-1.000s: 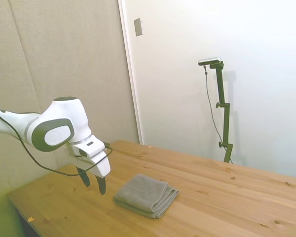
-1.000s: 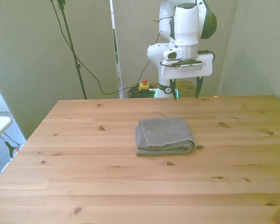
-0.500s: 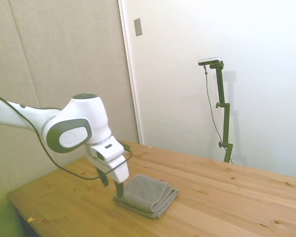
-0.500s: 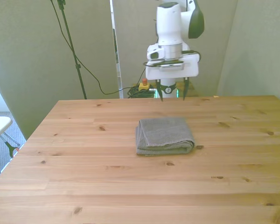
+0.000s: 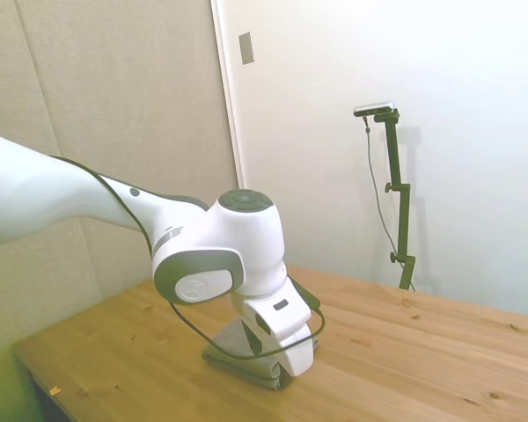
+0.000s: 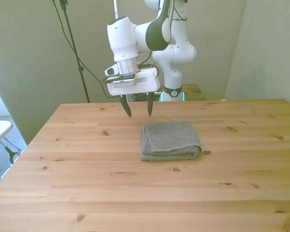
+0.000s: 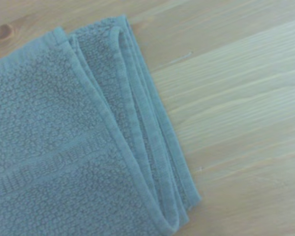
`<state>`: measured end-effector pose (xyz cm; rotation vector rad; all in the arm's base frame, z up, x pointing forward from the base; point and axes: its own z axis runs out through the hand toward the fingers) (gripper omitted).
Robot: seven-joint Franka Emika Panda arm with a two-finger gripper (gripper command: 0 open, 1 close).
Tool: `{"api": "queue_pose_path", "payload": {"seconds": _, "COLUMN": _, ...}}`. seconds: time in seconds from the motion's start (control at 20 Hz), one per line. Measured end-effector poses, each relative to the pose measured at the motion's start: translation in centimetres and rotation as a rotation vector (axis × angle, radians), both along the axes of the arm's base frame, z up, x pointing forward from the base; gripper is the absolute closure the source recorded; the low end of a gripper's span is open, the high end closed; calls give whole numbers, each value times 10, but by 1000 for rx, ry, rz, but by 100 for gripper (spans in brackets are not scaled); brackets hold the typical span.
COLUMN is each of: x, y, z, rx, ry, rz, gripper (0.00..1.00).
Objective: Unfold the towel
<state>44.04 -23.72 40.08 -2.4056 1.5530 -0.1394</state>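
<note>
The towel (image 6: 170,140) lies folded in layers near the middle of the wooden table (image 6: 87,193), a grey terry rectangle with its stacked hemmed edges along the side toward the front view's left and a rounded fold along the near side. In the front view the gripper (image 6: 137,107) hangs above the table just beyond the towel's far corner on that left side, its two dark fingers (image 6: 127,108) pointing down and set well apart, with nothing between them and their tips clear of both cloth and wood. The white arm (image 6: 159,34) bends down to it from behind the table's far edge. In the side view the arm's white wrist (image 5: 216,264) covers most of the towel (image 5: 246,365), so only a grey strip of its near edge shows under the hand, and the fingers can only partly be seen there. The wrist view looks down on that corner of the towel (image 7: 64,147), where several hemmed layers lie one on another beside bare table (image 7: 236,123), the looped pile and a woven band plainly visible.
</note>
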Motion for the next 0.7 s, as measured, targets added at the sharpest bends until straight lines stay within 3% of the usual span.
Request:
{"api": "queue_pose_path", "payload": {"seconds": 0.3, "x": 8, "y": -5, "z": -21, "rx": 120, "ry": -68, "rz": 45, "gripper": 0}}
{"api": "queue_pose_path", "payload": {"seconds": 0.7, "x": 20, "y": 5, "z": -37, "rx": 202, "ry": -80, "rz": 131, "gripper": 0}}
